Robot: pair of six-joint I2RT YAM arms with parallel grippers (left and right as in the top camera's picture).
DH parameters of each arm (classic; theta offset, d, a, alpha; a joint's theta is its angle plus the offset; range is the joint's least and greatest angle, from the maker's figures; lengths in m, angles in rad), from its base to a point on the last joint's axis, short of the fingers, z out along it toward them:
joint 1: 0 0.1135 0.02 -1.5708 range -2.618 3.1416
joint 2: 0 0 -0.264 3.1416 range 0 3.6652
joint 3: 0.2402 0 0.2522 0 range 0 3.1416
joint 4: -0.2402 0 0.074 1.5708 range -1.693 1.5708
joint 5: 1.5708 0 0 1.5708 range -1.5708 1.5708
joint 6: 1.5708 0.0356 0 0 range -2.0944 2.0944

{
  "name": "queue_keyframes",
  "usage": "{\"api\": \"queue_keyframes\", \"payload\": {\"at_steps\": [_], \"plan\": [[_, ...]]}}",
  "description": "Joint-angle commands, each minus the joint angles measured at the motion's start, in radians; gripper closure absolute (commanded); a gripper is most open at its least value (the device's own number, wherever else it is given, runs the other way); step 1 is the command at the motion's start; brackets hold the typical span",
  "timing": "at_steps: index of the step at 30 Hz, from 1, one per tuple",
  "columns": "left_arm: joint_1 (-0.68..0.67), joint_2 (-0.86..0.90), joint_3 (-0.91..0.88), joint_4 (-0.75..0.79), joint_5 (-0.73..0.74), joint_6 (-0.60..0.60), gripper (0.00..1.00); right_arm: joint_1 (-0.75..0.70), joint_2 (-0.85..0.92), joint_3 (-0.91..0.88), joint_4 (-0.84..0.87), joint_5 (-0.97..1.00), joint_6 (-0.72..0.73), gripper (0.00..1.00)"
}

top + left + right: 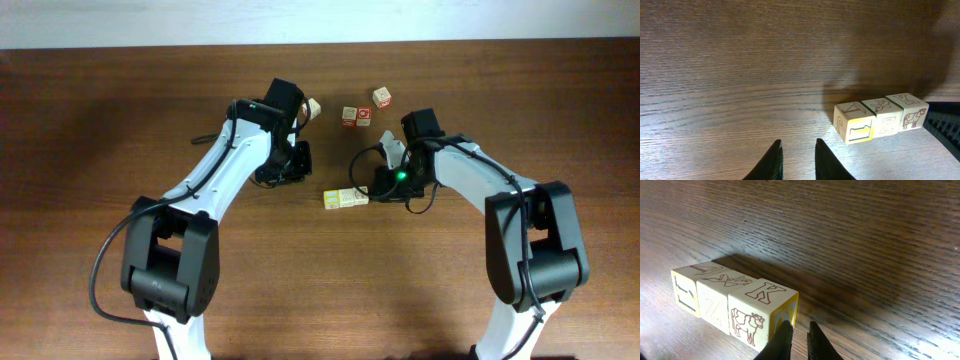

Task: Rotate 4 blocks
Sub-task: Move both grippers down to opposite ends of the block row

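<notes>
Blocks [345, 198], 3 touching in a row mid-worktop [100, 150]; left tool [796, 160] and right tool [796, 341] nearly closed, empty

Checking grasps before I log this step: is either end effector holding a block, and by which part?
Neither. The left end effector is nearly closed over bare table; the right end effector is nearly closed beside the block row, gripping nothing.

Overhead view straight down on table [100, 150], both arms at mid-frame, left wrist view low and close, block row [880, 120] at lower right, right wrist view nearer, same row [735, 302] at lower left
</notes>
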Motion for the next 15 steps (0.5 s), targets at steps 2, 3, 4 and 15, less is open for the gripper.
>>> {"api": "queue_keyframes", "payload": {"at_steps": [2,3,4,15], "plan": [[-0.004,0.016,-0.005,0.001,-0.008,-0.005,0.80,0.037,0.008,-0.005,-0.004,-0.027,0.032,0.87],[-0.004,0.016,-0.005,0.001,-0.009,-0.005,0.80,0.047,0.008,-0.005,-0.008,-0.029,0.043,0.87],[-0.004,0.016,-0.005,0.000,-0.029,-0.005,0.80,0.058,0.008,-0.005,-0.012,-0.028,0.066,0.88],[-0.002,0.023,-0.006,-0.027,-0.024,0.090,0.87,0.024,0.008,0.009,-0.081,-0.049,0.117,0.89]]}}
